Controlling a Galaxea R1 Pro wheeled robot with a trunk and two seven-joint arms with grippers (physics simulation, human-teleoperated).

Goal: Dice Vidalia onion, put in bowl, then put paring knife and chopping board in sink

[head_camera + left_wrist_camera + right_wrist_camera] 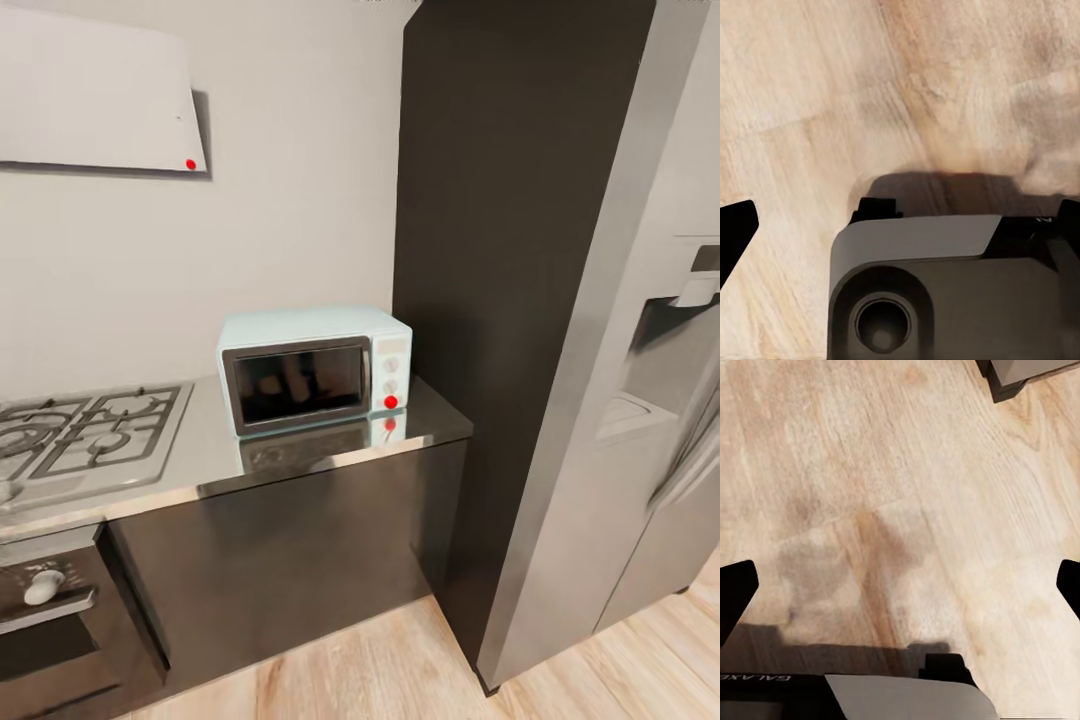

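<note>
The sink, onion, chopping board, paring knife and bowl are all out of view. My left gripper (900, 240) hangs open above the pale wooden floor (870, 90), its dark fingertips (735, 232) spread to the picture's sides with nothing between them. Part of my own grey base (945, 300) sits under it. My right gripper (900, 596) is open too, over bare floor planks (885, 472), fingertips (735, 596) wide apart and holding nothing.
Ahead stands a steel counter (320, 455) carrying a pale blue microwave (315, 368) and a gas hob (90, 430), with an oven (50, 620) beneath. A tall grey fridge (650, 400) with a dark side rises at the right. Wooden floor (400, 660) lies in front.
</note>
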